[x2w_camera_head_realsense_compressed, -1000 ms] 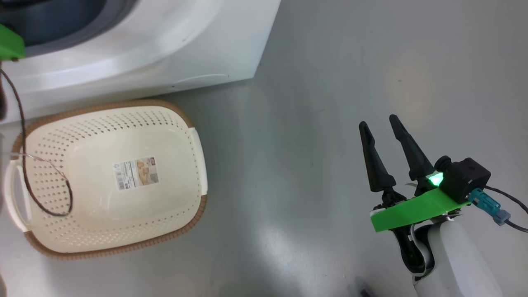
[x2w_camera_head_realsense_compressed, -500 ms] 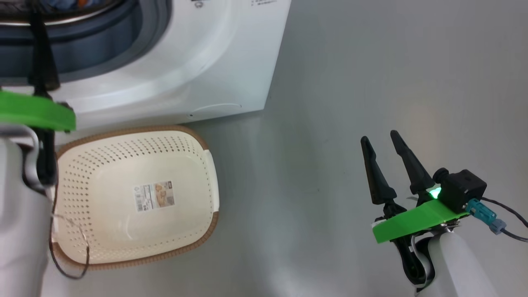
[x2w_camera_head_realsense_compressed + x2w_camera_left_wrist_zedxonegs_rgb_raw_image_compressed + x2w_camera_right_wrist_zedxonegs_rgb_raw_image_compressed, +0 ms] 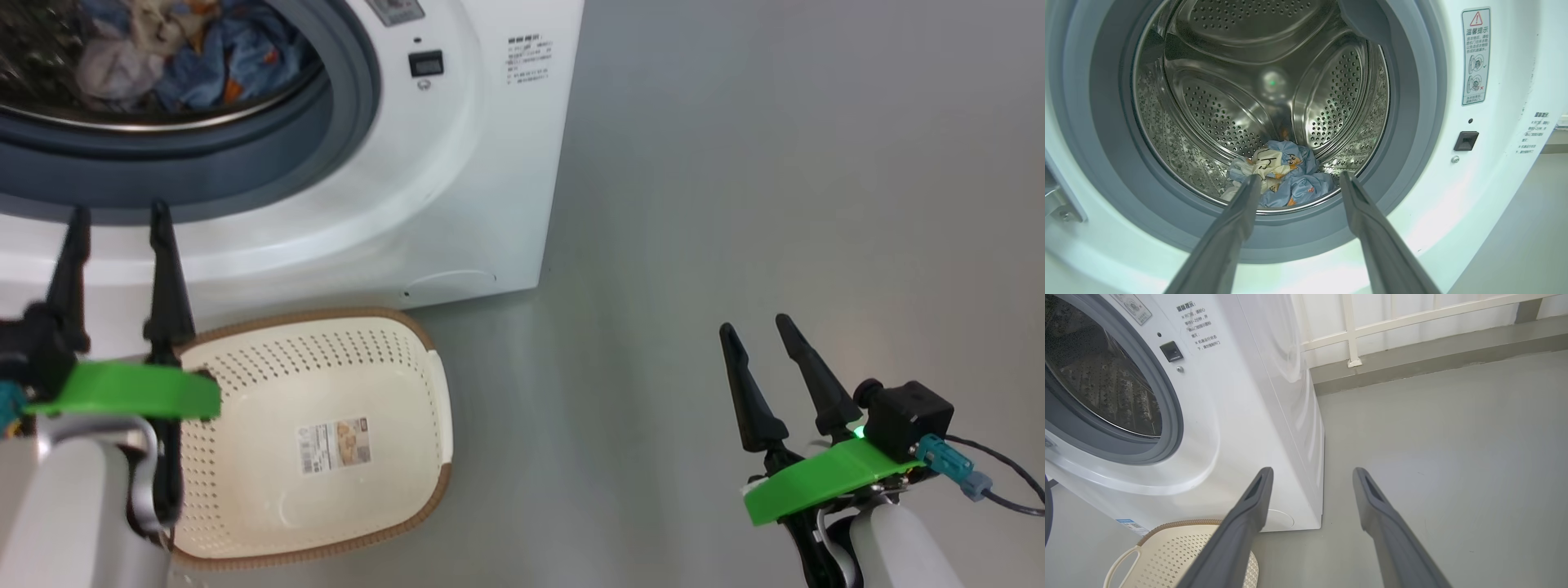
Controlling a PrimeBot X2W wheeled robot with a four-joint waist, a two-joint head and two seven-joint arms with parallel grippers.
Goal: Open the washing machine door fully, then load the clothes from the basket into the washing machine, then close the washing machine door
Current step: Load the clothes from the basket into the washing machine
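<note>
Light-blue printed cloth: the clothes (image 3: 1280,175) lie bunched at the bottom of the steel drum (image 3: 1220,102), just behind its front lip, inside the washing machine (image 3: 482,180). The grey gasket (image 3: 1412,122) rings an uncovered mouth.

The basket (image 3: 326,359) stands on the floor (image 3: 735,163) close under the machine's front edge, near its right lower corner. Contact cannot be told. The label sticker (image 3: 335,445) shows on its base.

- **Left gripper** (image 3: 118,214): fingers spread, nothing between them, raised before the front panel below the mouth, over the basket's left end.
- **Right gripper** (image 3: 753,324): fingers spread, nothing held, over bare floor well right of the machine's side edge, with open room all round.

Against the earlier frames, the head camera has tilted up, so the drum mouth and clothes now show. The left gripper has drawn back into the lower left corner with both fingers visible. The right gripper's spread is unchanged.
</note>
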